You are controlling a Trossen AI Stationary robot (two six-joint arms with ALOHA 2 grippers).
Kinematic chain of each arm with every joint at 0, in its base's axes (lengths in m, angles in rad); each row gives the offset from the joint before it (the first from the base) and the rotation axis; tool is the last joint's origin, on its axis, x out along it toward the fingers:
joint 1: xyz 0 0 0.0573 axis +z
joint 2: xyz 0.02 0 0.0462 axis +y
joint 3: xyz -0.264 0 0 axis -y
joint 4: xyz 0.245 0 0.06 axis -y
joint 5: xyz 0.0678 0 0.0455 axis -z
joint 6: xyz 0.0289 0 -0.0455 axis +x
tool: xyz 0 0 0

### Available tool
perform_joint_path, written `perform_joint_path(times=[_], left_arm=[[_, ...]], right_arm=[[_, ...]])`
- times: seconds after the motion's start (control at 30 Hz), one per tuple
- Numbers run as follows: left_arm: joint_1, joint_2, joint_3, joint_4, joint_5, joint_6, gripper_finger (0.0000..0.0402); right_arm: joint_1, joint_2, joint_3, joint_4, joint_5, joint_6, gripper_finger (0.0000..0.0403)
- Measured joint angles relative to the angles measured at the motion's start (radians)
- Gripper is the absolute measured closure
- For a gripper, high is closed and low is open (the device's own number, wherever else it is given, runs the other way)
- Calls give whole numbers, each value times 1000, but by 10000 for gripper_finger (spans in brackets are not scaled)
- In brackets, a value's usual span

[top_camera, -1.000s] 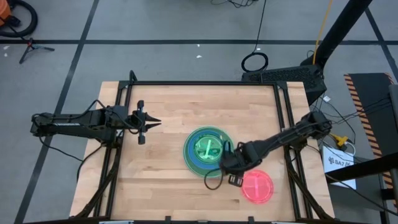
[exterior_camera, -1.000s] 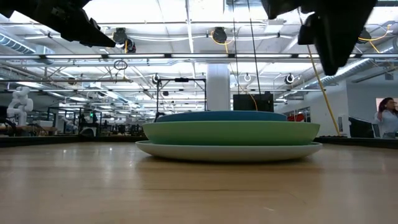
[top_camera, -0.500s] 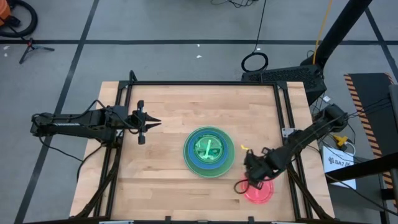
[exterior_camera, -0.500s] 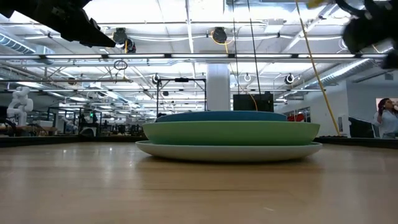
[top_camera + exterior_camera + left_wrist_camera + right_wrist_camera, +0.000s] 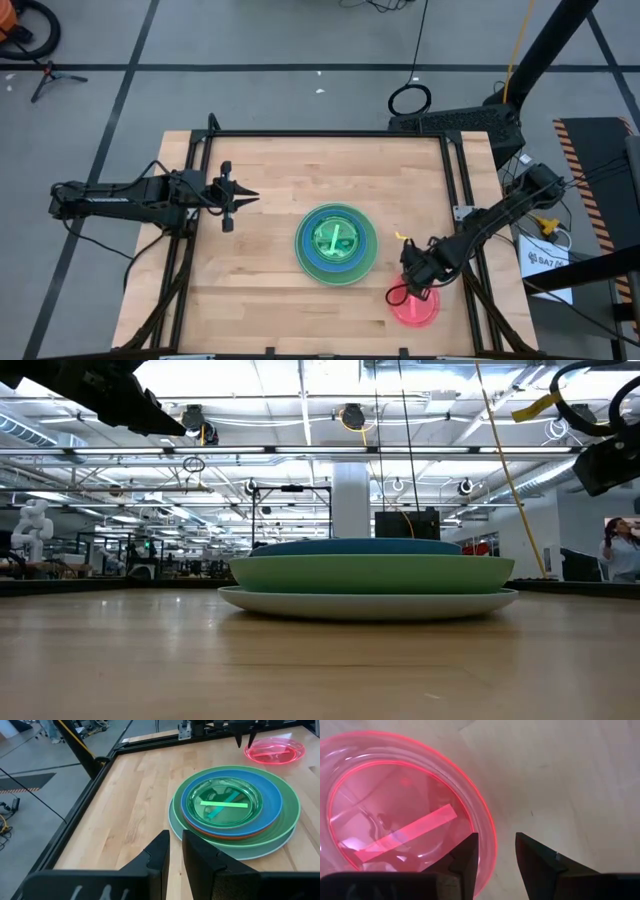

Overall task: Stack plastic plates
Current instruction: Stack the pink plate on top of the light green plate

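Observation:
A stack of plastic plates (image 5: 336,244) rests near the table's middle. A pale large plate is at the bottom, then green, rust-red and blue ones, with clear green small plates on top (image 5: 227,802). A pink small plate (image 5: 415,305) lies flat to the stack's near right. My right gripper (image 5: 412,283) is open and points down at the pink plate's rim (image 5: 492,837). One finger stands inside the rim and one outside, and no touch shows. My left gripper (image 5: 245,197) is slightly open and waits above the table, left of the stack.
Bare wooden table lies around the stack (image 5: 370,575) and between the two arms. A black metal frame (image 5: 330,135) runs along the table's edges. The pink plate (image 5: 275,751) sits close to the right frame rail.
My right gripper has left the stack's near right edge and moved toward the table's right and near edges, ending over the pink plate's rim. The stack and the pink plate have kept their places.

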Motion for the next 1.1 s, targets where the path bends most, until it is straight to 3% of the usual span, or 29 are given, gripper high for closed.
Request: perform_joint_path(times=[0.4,0.7,1.1], left_arm=[[0,0,0,0,0,0,341],[0,0,0,0,0,0,341],[0,0,0,0,0,0,341]], right_arm=[[0,4,0,38,56,-41,277],[0,112,2,119,30,-76,277],[-15,86,-1,127,27,-68,296]])
